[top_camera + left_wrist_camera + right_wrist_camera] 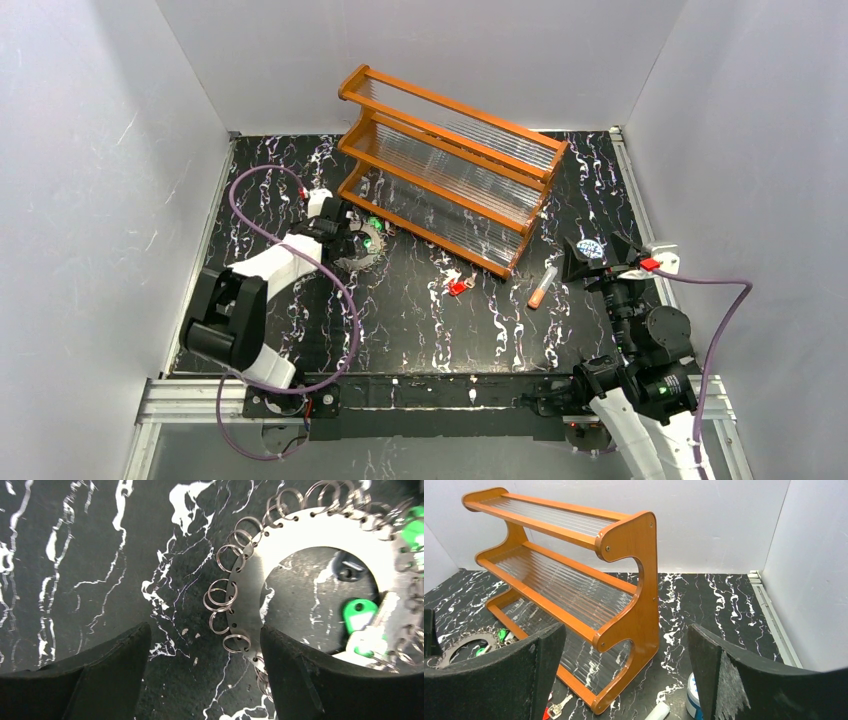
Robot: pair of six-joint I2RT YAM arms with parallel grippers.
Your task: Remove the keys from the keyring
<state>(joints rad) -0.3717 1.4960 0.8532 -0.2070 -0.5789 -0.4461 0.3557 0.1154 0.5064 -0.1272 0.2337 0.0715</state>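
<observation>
Presently, your left gripper [205, 652] hangs over the keyring [252, 575], jaws spread wide and gripping nothing; whether its right finger touches the ring's edge cannot be told. The keyring lies flat on the black marbled table [75, 580], left of centre, just before the orange shelf [629, 605]. Green keys [357, 615] sit at its far side. One red key [458, 287] lies apart, mid-table. Your right gripper [626, 670] stands open and empty, facing the shelf.
</observation>
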